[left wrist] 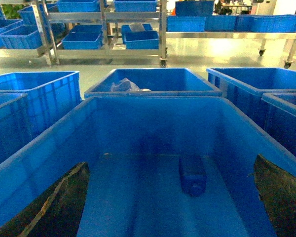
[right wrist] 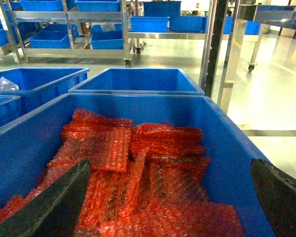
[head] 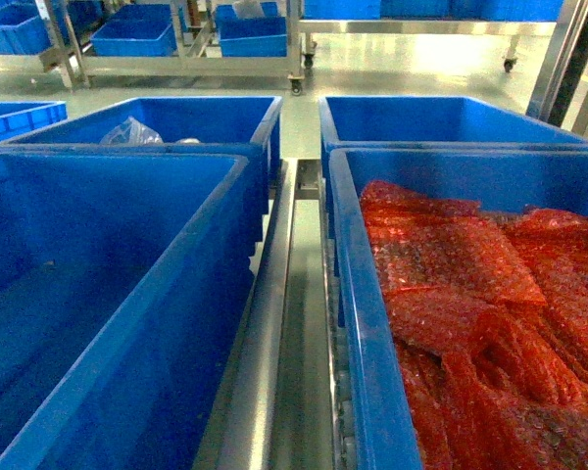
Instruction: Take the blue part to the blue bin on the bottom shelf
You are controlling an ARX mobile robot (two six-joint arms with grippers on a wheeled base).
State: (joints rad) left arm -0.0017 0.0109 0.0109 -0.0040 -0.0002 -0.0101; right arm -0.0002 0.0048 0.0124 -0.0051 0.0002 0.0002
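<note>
The blue part [left wrist: 192, 175], a small dark-blue block, lies on the floor of a large blue bin [left wrist: 64, 143] in the left wrist view. My left gripper [left wrist: 170, 163] hangs open over this bin, its dark fingers [left wrist: 54, 202] wide apart, and the part sits ahead, right of centre. In the head view this is the near-left bin [head: 127, 323]; the part does not show there. My right gripper [right wrist: 170, 162] is open above a bin [right wrist: 237, 148] of red bubble wrap [right wrist: 138, 173], holding nothing. The shelf's steel centre rail [head: 265, 323] runs between the bins. Neither gripper shows in the head view.
Two more blue bins stand at the far side; the far-left one [head: 196, 122] holds a clear plastic bag [head: 129, 131]. Steel racks on wheels [head: 191, 64] carrying blue bins stand across the pale floor. An upright steel post [right wrist: 214, 44] rises to the right.
</note>
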